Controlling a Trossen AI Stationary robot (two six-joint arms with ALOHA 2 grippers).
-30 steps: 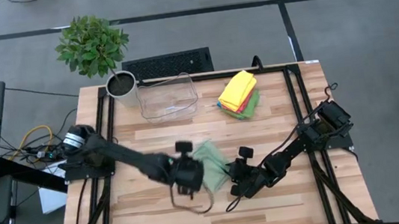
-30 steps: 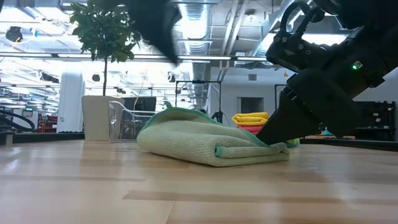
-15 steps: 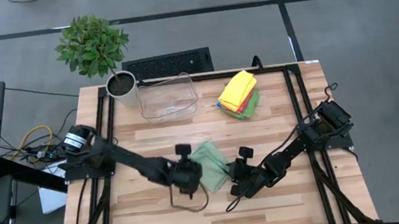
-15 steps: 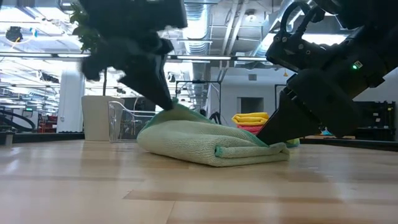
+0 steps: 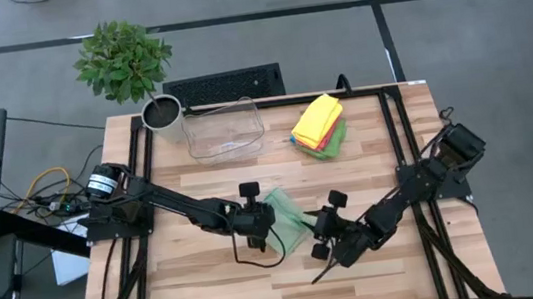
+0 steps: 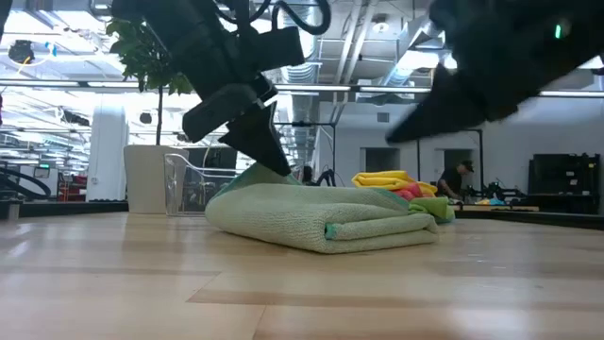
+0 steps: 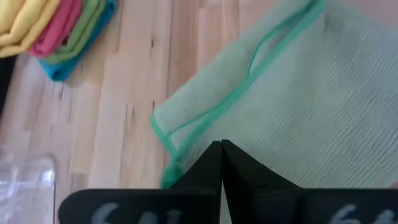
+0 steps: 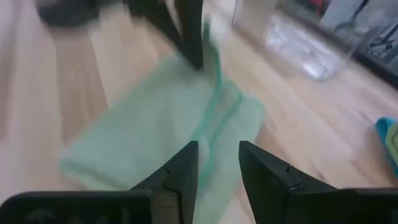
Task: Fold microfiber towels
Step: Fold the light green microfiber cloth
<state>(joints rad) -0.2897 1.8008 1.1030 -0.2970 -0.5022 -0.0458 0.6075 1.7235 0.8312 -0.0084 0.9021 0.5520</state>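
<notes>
A pale sage green towel (image 5: 284,218) lies folded at the table's middle, its folded body flat on the wood (image 6: 321,212). My left gripper (image 5: 263,228) is shut, with its tips on the towel's top near the towel's left side (image 6: 276,162). My right gripper (image 8: 217,155) is open and empty, raised above the table just off the towel's near right end (image 5: 320,247). It shows as a blur in the low view (image 6: 453,94). A stack of folded yellow, pink, green and blue towels (image 5: 319,123) rests at the far right. My left gripper touches the towel's top layer (image 7: 249,146) with its shut fingertips, close to a green-hemmed edge near one corner. The fingers slant down onto it from above and from the table's left (image 6: 269,151). No cloth shows between them. The towel lies flat on the table under them.
A clear plastic bin (image 5: 224,129) and a potted plant (image 5: 162,116) stand at the far edge, left of the towel stack. Bare wood lies along the near edge and left of the towel. A person shows far off in the room (image 6: 460,179).
My left gripper has come down from above and gone toward the table's right, onto the towel's raised top, which now lies lower. My right gripper has come off the towel's near right end, risen, and drawn back a little toward the near right. The towel stays folded in place.
</notes>
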